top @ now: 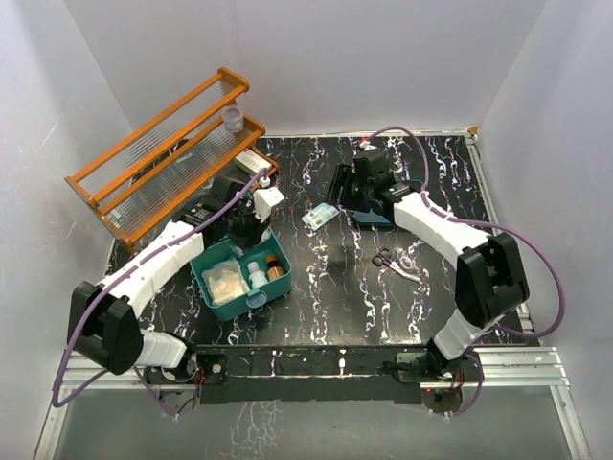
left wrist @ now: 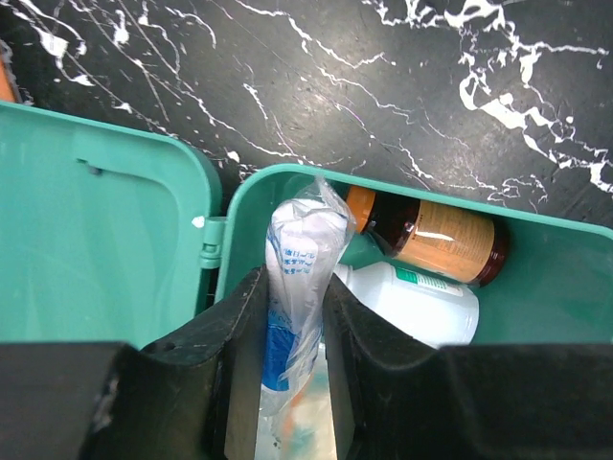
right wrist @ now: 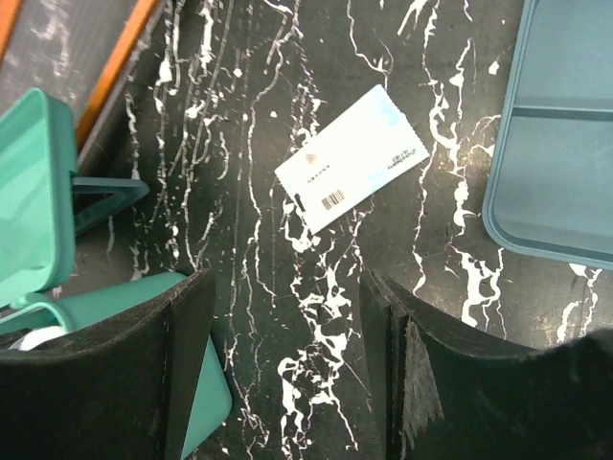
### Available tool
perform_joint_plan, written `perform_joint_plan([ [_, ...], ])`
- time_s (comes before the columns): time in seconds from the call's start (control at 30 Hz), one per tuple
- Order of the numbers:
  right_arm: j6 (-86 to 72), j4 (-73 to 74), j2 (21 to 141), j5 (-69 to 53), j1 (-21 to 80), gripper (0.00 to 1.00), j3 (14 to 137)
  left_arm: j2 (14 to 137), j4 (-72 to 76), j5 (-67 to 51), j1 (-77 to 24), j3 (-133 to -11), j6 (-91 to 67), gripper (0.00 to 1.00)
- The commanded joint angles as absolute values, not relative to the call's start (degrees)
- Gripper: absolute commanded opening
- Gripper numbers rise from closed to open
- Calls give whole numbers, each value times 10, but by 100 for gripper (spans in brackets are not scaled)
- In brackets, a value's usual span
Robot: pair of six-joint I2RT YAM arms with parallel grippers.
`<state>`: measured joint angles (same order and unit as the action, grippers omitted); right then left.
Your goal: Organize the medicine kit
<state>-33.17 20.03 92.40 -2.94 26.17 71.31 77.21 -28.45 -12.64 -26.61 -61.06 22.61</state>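
One slippery load: left gripper (left wrist: 292,316) clamped on plastic-wrapped pack (left wrist: 297,259) over open medicine kit (top: 222,311) toward worktop's front-left corner, with risk of loose wrap sliding out or snagging at release. Little room beside brown bottle (left wrist: 431,235) and white bottle (left wrist: 421,302), so possible jamming, blocking lid. Right gripper (right wrist: 287,287) apart, empty, above flat sachet (right wrist: 351,158) mid-worktop; thin, likely hard to pinch.

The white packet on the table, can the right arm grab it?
Probably yes. The white packet lies flat on the table just ahead of the right gripper, whose jaws stand open, and nothing sits between them.
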Motion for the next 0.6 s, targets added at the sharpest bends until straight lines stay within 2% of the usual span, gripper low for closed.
perform_joint_plan([
  [0.0,-333,205,949,-27,259,59,754,776,-276,-134,-282,-589,249,25],
  [0.47,-336,219,994,-33,257,59,787,810,-185,-73,-285,-544,276,24],
  [0.57,-337,219,993,-31,257,59,782,819,-174,-53,-289,-541,263,30],
])
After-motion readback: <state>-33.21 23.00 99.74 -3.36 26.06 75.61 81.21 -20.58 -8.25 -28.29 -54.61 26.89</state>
